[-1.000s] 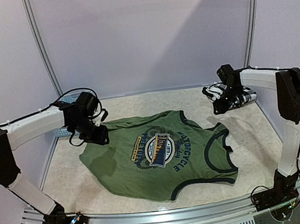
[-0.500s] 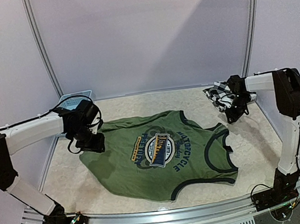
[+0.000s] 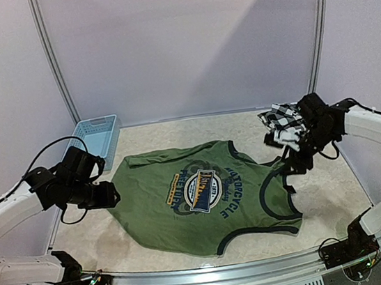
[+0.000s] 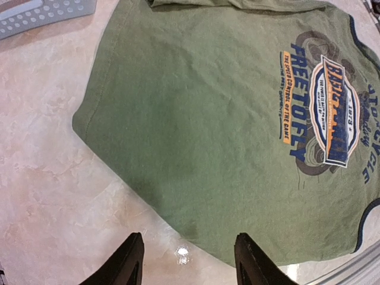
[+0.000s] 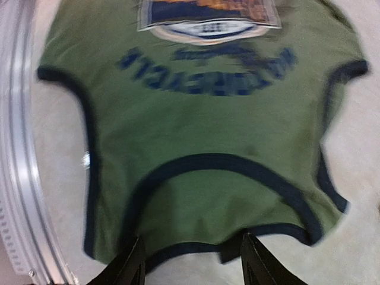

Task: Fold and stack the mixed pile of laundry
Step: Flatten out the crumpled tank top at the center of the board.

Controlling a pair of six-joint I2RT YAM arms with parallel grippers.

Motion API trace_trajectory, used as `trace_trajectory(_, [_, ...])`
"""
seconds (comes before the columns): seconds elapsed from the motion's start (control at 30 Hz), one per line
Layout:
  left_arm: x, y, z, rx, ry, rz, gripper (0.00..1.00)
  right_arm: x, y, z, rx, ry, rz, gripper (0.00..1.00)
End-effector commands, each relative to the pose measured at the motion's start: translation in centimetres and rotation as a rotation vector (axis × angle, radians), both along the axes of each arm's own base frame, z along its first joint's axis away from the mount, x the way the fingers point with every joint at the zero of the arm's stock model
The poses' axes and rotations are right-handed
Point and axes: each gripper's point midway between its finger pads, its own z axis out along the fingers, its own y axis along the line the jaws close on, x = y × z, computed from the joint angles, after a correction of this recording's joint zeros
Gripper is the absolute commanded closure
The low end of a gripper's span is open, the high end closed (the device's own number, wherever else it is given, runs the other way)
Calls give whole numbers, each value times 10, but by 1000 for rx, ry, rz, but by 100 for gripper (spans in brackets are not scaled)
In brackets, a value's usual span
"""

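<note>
At the centre of the marbled beige table (image 3: 83, 234) lies the olive-green sleeveless shirt (image 3: 186, 217). It is spread flat, hem toward 9 o'clock, navy-trimmed neck and armholes toward 4. White panel walls (image 3: 185, 45) close the cell at 9, 12 and 3. A ribbed metal rail (image 3: 215, 273) runs along the 6 o'clock edge, and the shirt's near side comes close to it.

The light blue lattice basket (image 3: 98, 135) sits in the 10 o'clock corner, apart from the shirt. The black-and-white checked shirt (image 3: 282, 118) is folded flat at 2 o'clock, right against my right arm's wrist (whether they touch I cannot tell). Bare tabletop shows in a strip at 9, a band at 12 and a patch at 4 to 5.

My left gripper (image 3: 111, 194) hovers just off the hem at 9, fingers spread with nothing between them. My right gripper (image 3: 294, 165) hangs over the neckline at 3, fingers likewise apart, gripping nothing.

On the chest emblem (image 4: 332, 110) I read "FREE TO FLY" and "MOTORCYCLE"; the centre word is too small to read.
</note>
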Motion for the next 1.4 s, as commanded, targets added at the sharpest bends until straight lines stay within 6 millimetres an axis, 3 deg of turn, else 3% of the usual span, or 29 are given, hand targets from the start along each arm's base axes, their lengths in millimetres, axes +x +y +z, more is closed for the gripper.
trace_trajectory(0.0, [-8, 5, -12, 70, 46, -15, 47, -101, 7, -50, -144, 173, 400, 44])
trace_trajectory(0.07, [-7, 3, -9, 82, 49, -23, 47, -123, 3, -60, -199, 199, 493, 44])
trace_trajectory(0.17, [-5, 2, -5, 112, 47, -32, 48, -137, -6, -71, -267, 203, 569, 44])
trace_trajectory(0.43, [-6, -5, -13, 149, 92, -74, 48, -129, -24, -91, -385, 148, 577, 48])
trace_trajectory(0.6, [-1, -12, -17, 172, 107, -107, 48, -115, -23, -106, -421, 133, 529, 60])
trace_trajectory(0.67, [0, -17, -19, 172, 117, -123, 48, -113, -25, -113, -436, 140, 520, 71])
trace_trajectory(0.77, [1, -22, -21, 178, 128, -152, 48, -116, -42, -127, -516, 161, 530, 86])
trace_trajectory(0.9, [-2, -28, -24, 187, 155, -202, 48, -120, -71, -135, -577, 195, 533, 89])
trace_trajectory(1.03, [-5, -28, -23, 203, 177, -220, 48, -106, -98, -127, -632, 169, 494, 89])
trace_trajectory(1.17, [-13, -14, -29, 226, 194, -162, 47, -93, -108, -117, -630, 164, 435, 86])
trace_trajectory(1.27, [-22, -9, -34, 157, 165, -101, 46, -85, -95, -96, -558, 130, 395, 65])
trace_trajectory(1.37, [-30, -3, -36, 61, 118, -11, 41, -78, -61, -52, -371, 17, 364, 43])
